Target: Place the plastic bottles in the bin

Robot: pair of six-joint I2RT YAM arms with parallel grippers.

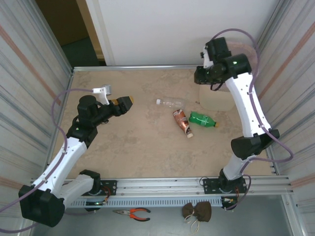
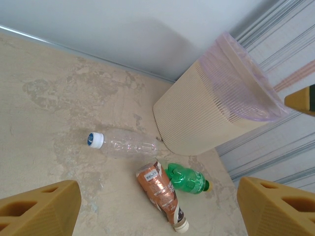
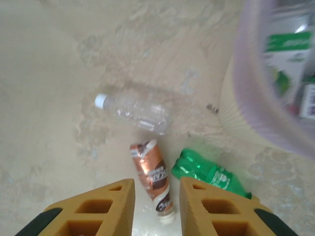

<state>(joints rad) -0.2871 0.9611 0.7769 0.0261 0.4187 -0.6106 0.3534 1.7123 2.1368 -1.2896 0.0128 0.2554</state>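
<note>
**Operator:** Where are my grippers right now?

**Spotter:** Your right gripper (image 3: 157,186) is clenched almost tight on nothing. It is in the upper right of the overhead view, next to the mouth of the bin (image 3: 243,93). I'd guess it hangs that high to clear the rim. Your left gripper (image 1: 116,97) is spread wide and empty, left of centre, with its fingers (image 2: 39,209) aimed across at the loose bottles.

**Operator:** What have I got left to pick up?

**Spotter:** You have three on the table (image 1: 138,147), right of centre. The clear bottle (image 3: 135,110) lies on its side, cap toward the left of the right wrist frame. Below it the brown bottle (image 3: 150,164) and the green bottle (image 3: 206,173) lie close together near the foot of the bin. I can't tell whether they touch. Inside the pink liner you can see labelled bottles (image 3: 288,44), though they are blurred.

**Operator:** And the surroundings?

**Spotter:** Your table is beige, flat and mottled like stone. A white wall (image 1: 172,29) closes the top of the overhead frame, and ribbed metal panels (image 1: 29,73) run down both sides. Pliers (image 1: 133,213) lie on the ledge at the bottom.
</note>
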